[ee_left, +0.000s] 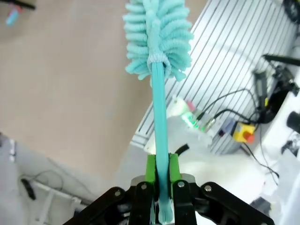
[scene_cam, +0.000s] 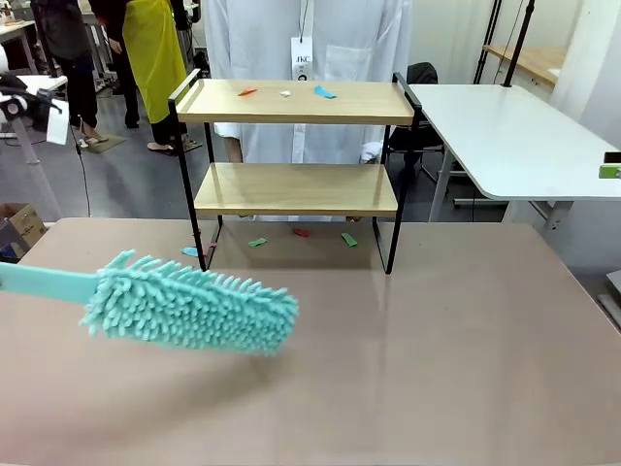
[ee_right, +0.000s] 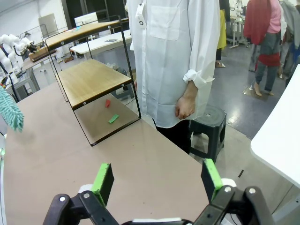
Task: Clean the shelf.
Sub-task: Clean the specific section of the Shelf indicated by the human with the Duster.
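Holding the duster [scene_cam: 189, 309] by its flat turquoise handle, the left gripper [ee_left: 162, 172] is clenched on it, with one green pad on each side. The fluffy head hangs over the brown table [scene_cam: 456, 349] at the near left, well apart from the shelf [scene_cam: 374, 103]. The shelf stands upright at the far middle of the table, just in front of a person in a white shirt [ee_right: 173, 47]. Three small scraps [scene_cam: 324, 92] lie on its upper board. The lower board looks bare, and more scraps [scene_cam: 348, 239] lie on the table under it. The right gripper [ee_right: 158, 180] is released, jaws wide, nothing between them. I judge that the sweeping is not yet begun and that the step in hand is bringing the duster to the shelf. The next move calls for raising the head to the upper board and clearing the side rail without pushing the frame.
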`<state>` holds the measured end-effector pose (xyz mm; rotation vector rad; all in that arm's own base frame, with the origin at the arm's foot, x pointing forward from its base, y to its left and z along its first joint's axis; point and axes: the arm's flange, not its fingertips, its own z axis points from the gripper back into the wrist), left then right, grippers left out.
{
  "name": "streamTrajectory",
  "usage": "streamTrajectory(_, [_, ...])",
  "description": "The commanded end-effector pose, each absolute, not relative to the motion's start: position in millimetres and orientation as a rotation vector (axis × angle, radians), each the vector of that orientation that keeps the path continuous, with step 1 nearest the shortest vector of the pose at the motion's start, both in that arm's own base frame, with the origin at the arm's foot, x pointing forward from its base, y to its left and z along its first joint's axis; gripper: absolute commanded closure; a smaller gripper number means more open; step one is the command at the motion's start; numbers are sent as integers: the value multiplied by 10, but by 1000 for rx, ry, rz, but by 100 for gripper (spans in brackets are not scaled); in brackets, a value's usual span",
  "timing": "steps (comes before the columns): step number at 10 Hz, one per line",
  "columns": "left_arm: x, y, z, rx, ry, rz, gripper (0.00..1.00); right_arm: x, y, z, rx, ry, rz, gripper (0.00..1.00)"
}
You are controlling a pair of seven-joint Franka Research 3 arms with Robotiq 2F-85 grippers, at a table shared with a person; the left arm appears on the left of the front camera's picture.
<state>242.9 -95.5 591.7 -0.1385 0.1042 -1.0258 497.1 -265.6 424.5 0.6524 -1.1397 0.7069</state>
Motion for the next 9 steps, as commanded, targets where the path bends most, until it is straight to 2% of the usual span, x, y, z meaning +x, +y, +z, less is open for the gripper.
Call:
streamTrajectory(1, [2556,-827,5785,-126,167,-1050,87,4974,-2644,4274,649,-1143,711,0])
streamTrajectory(3, [2616,-875,5672,-97,213,-1051,87,4974,-2644,4274,649,-1143,711,0])
streamTrajectory(4, [2556,-872,5733,-119,173,-1019,87,4974,-2644,4274,649,-1143,711,0])
streamTrajectory(9, [2556,-872,5733,-119,173,-1019,87,4974,-2644,4274,649,-1143,711,0])
